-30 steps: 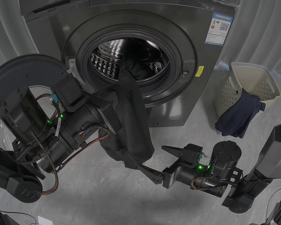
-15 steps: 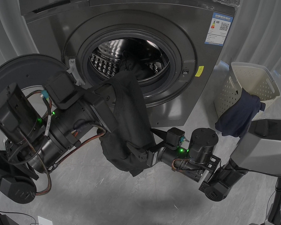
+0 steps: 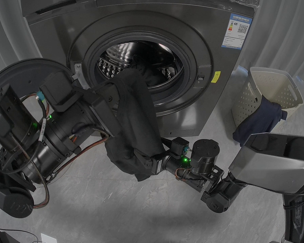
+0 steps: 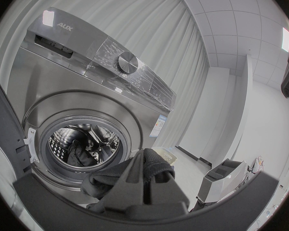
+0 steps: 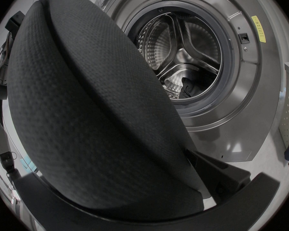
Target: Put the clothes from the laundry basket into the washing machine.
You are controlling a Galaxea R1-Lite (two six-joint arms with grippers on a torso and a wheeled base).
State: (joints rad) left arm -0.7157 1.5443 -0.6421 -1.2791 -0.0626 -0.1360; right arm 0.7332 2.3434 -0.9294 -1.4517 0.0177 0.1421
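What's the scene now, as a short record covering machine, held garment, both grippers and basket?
washing machine: door swung open to the robot's left, a dark item already in the drum.
black garment: hanging from the left gripper in front of the opening, not yet inside.
left gripper: shut on the black garment.
right gripper: low, against the garment's hanging end; grip unclear.
laundry basket: on the floor, right of the machine, a dark blue garment draped over its rim.
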